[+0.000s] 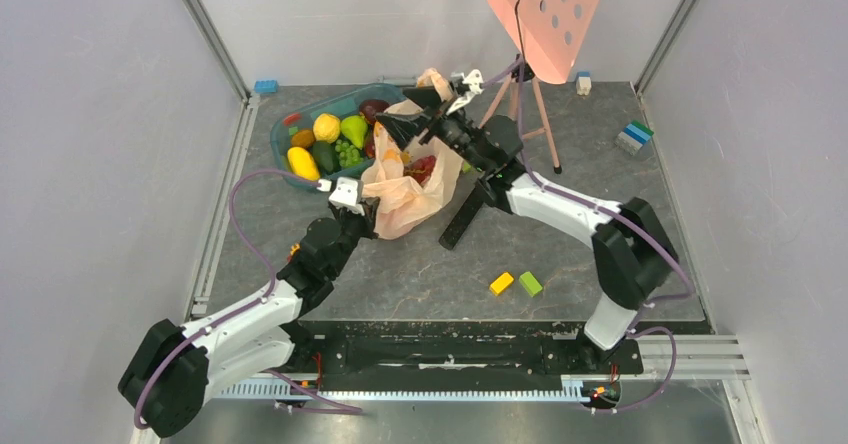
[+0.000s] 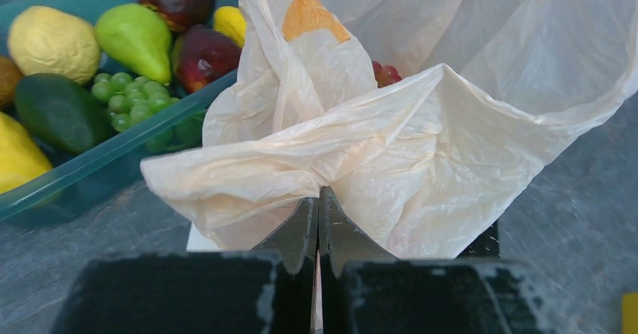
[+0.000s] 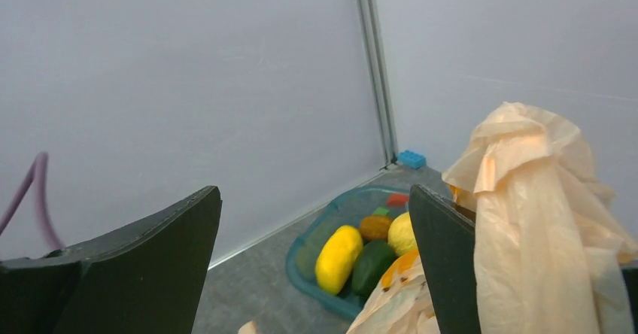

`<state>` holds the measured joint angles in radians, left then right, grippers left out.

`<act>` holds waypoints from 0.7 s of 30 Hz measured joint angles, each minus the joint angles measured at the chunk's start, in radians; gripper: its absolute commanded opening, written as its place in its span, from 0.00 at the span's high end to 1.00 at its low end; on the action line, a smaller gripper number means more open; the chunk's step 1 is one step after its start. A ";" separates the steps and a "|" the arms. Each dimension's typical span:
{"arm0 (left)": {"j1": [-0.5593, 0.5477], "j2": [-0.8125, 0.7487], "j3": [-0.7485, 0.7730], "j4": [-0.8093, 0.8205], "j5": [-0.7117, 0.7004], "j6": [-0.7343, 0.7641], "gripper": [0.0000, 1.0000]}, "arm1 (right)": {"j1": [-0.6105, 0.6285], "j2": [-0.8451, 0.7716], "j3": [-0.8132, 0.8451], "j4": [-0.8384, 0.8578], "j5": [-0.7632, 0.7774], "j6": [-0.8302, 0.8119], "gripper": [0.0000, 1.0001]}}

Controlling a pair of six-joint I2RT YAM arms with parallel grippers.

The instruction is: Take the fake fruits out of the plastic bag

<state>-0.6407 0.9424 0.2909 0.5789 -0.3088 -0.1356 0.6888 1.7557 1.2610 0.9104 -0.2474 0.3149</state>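
Top external view: the plastic bag (image 1: 400, 199) stands crumpled at mid-table, touching the right end of a teal tub (image 2: 113, 152). The left gripper (image 1: 350, 196) is at the bag's near left edge. The left wrist view shows its jaws pressed together on a fold of the bag's rim. The right gripper (image 1: 410, 112) is raised over the bag's far side. In the right wrist view its fingers (image 3: 444, 266) are spread wide with nothing between them, and the bag's bunched top lies against the outer side of the right-hand finger. A red grape bunch (image 1: 422, 169) shows inside the bag's open mouth. In the tub lie a lemon (image 2: 53, 42), a green pear (image 2: 135, 39), green grapes (image 2: 128, 97), an avocado (image 2: 56, 112) and two maroon fruits (image 2: 203, 54). A yellow block (image 1: 501, 283) and a green block (image 1: 530, 284) lie side by side on the near right of the table.
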 measured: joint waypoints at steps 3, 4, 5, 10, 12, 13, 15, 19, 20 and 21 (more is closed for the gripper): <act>0.000 -0.037 0.027 -0.088 0.075 -0.010 0.98 | 0.000 -0.098 -0.105 -0.016 -0.018 0.017 0.02; -0.001 -0.051 0.036 -0.116 0.097 -0.013 0.98 | 0.001 -0.129 -0.140 -0.032 -0.021 0.017 0.02; -0.001 -0.064 0.042 -0.134 0.111 -0.016 0.98 | 0.001 -0.160 -0.171 -0.052 -0.024 0.015 0.02; -0.003 -0.154 0.053 -0.241 0.171 -0.039 0.98 | 0.001 -0.311 -0.283 -0.165 -0.040 0.029 0.02; -0.005 -0.188 0.053 -0.278 0.186 -0.050 0.98 | 0.001 -0.372 -0.319 -0.189 -0.074 0.066 0.02; -0.005 -0.205 0.053 -0.297 0.191 -0.053 0.98 | 0.001 -0.396 -0.331 -0.193 -0.097 0.089 0.02; -0.005 -0.236 0.053 -0.326 0.198 -0.055 0.98 | 0.000 -0.428 -0.344 -0.194 -0.158 0.145 0.02; -0.005 -0.282 0.053 -0.369 0.191 -0.061 0.98 | -0.001 -0.460 -0.373 -0.176 -0.319 0.286 0.02; -0.005 -0.286 0.053 -0.373 0.183 -0.066 0.98 | -0.001 -0.470 -0.396 -0.163 -0.350 0.319 0.02; -0.005 -0.287 0.053 -0.377 0.176 -0.076 0.98 | -0.001 -0.487 -0.428 -0.155 -0.385 0.354 0.02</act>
<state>-0.6460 0.6552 0.3435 0.2020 -0.1329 -0.2115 0.6880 1.2690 0.8326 0.7555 -0.6319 0.6689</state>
